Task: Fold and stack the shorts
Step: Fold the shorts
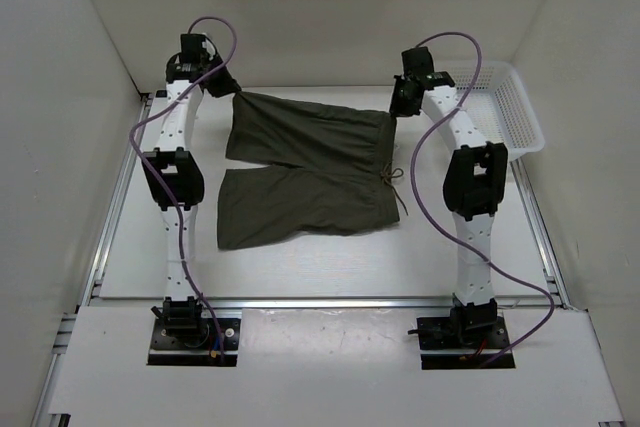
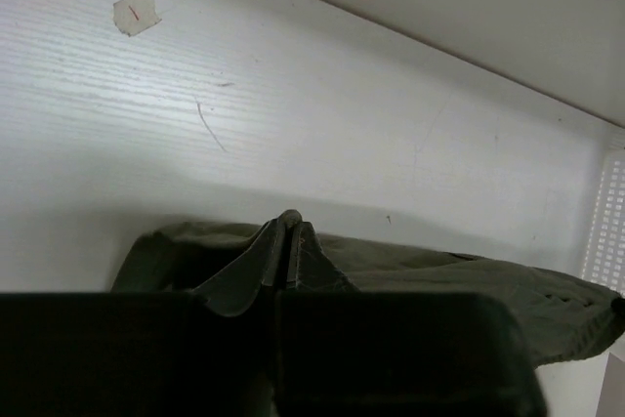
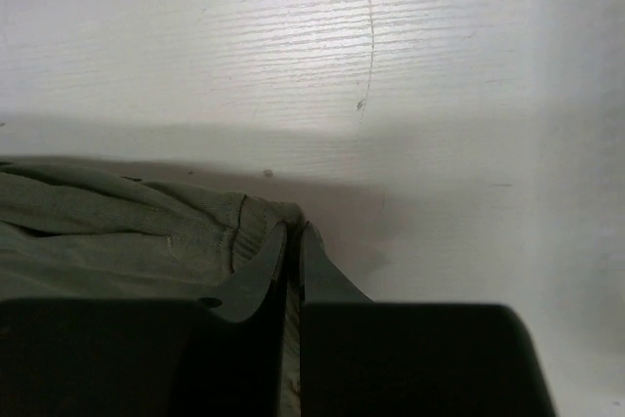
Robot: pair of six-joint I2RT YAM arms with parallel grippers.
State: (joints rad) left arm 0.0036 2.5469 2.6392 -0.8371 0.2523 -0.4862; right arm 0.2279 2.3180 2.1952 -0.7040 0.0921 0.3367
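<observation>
1. Where things are: the shorts (image 1: 300, 172) lie with their near half on the table (image 1: 300, 267) and their far edge held up in the air, waistband (image 1: 388, 162) to the right and both legs pointing left. The left gripper (image 1: 232, 87) is pinched down on the far leg's hem corner. The right gripper (image 1: 400, 107) is clamped on the far end of the waistband. Both wrist views show cloth squeezed between the fingers with barely any gap.
2. Biggest worry: each grip looks like just a thin bite of the edge. If the arms pull apart or lift fast, I'd guess a corner slips out and the fold goes lopsided.
3. If the two arms don't travel at the same pace toward the near side, the far half will probably land skewed over the near leg instead of edge on edge.
4. The drawstring (image 1: 397, 185) hangs loose off the waistband onto the table. It could get trapped inside the fold or snag a finger.
5. The basket (image 1: 510, 112) sits near the right arm at the far right, so a wide swing might bump it.
6. Materials:
   - The shorts are soft, matte, olive-green cloth, limp and lightly wrinkled.
   - The waistband is gathered and thicker, so that end should fold bulkier than the hem.
   - The drawstring is thin and tan-ish.
   - The table is white with a faint grain and a few scratches. It looks smooth, so the cloth may slide rather than stay put.
   - The basket is rigid white plastic mesh.
</observation>
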